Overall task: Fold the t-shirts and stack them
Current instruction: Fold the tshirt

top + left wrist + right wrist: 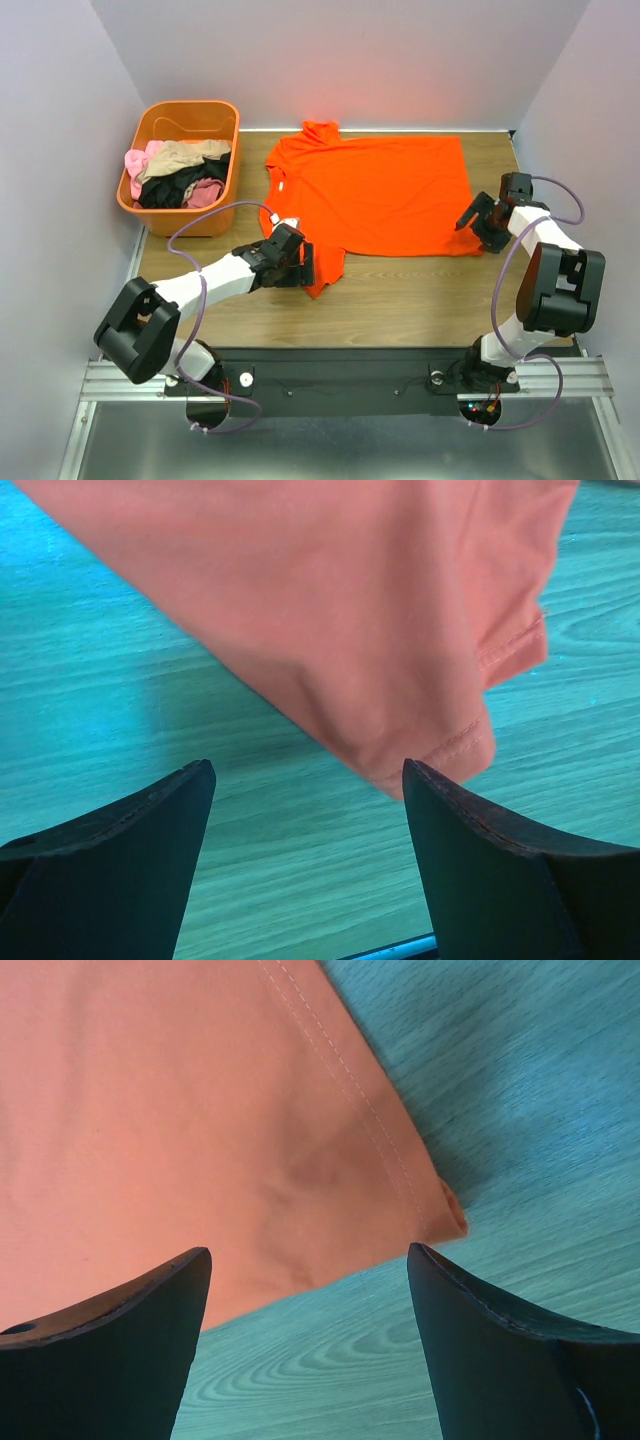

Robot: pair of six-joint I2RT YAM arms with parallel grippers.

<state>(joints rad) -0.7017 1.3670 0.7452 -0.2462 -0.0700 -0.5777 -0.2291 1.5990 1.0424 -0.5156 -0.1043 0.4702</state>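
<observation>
A bright orange-red t-shirt [385, 195] lies spread flat on the wooden table, collar toward the left. My left gripper [303, 264] is open at the near left sleeve [326, 268]. In the left wrist view the sleeve's hem [440, 745] sits just beyond the gripper [305, 770], with only bare wood between the fingers. My right gripper [474, 222] is open at the shirt's right near corner. The right wrist view shows that corner [448, 1215] ahead of the gripper [308, 1252], with nothing held. Pink, tan and black t-shirts [185, 172] are heaped in a tub.
An orange plastic tub [215, 120] stands at the back left of the table [400, 300]. White walls close in the left, back and right sides. A black rail with both arm bases runs along the near edge.
</observation>
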